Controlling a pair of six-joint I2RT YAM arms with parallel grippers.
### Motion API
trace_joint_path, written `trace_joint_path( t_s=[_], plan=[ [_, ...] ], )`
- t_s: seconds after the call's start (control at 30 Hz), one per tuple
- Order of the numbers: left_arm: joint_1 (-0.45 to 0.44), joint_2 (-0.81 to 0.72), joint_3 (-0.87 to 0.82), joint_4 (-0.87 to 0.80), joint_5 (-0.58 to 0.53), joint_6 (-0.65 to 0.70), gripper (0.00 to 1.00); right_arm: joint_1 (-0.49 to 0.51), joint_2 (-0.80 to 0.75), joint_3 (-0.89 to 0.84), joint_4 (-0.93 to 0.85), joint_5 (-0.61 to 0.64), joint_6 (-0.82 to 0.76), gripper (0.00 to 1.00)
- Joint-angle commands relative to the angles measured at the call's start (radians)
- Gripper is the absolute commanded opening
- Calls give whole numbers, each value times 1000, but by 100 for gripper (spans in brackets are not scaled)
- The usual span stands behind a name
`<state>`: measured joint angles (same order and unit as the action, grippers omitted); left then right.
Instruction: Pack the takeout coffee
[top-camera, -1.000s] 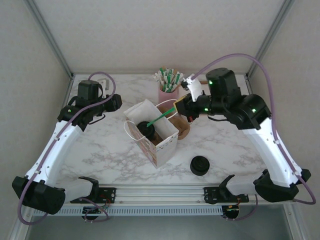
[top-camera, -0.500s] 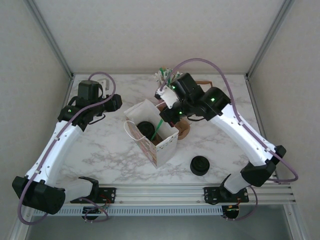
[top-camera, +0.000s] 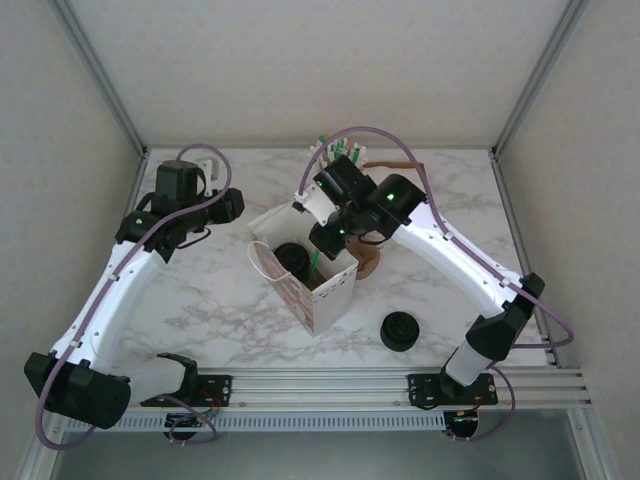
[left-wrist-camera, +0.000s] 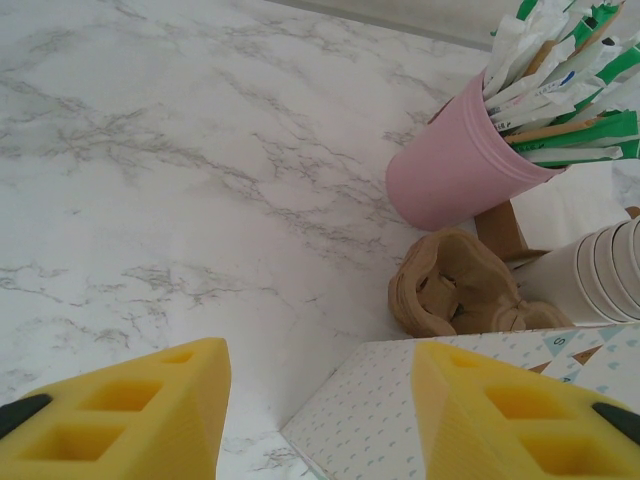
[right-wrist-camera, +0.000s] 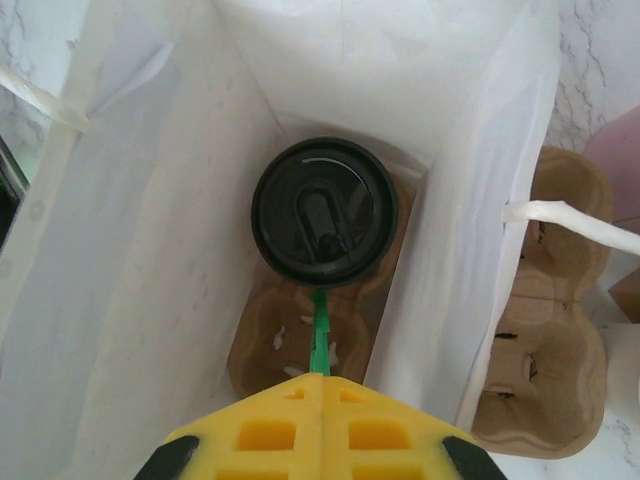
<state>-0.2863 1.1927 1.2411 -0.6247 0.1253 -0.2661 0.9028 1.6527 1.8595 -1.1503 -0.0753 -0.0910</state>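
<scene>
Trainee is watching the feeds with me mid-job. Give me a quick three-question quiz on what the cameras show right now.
1. True or false: the right pincer is shut on a green stick.
2. What sits in the carrier inside the bag? A) a black-lidded cup B) a spoon C) nothing
3. Fill in: the left pincer is ____.
Key: 1 true; 2 A; 3 open.
</scene>
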Motion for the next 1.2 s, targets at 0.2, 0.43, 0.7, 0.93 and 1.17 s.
trace_joint_path(
  t_s=[0.2,0.43,0.7,0.93,1.17],
  plan=[
    [-3,-4,-12,6,0,7,51,33,32,16,-39,62,-19,12],
    [-4,-4,-11,4,0,8,51,33,18,38,-40,57,-14,25],
    [-3,-8,-11,4,-1,8,51,33,-9,60,-29,63,-7,28],
    [-3,-11,-11,6,-2,8,51,32,-128,2,102,59,-23,27],
    [-3,-11,-11,4,-4,10,52,33,-363,-197,383,1,-62,27]
  ],
)
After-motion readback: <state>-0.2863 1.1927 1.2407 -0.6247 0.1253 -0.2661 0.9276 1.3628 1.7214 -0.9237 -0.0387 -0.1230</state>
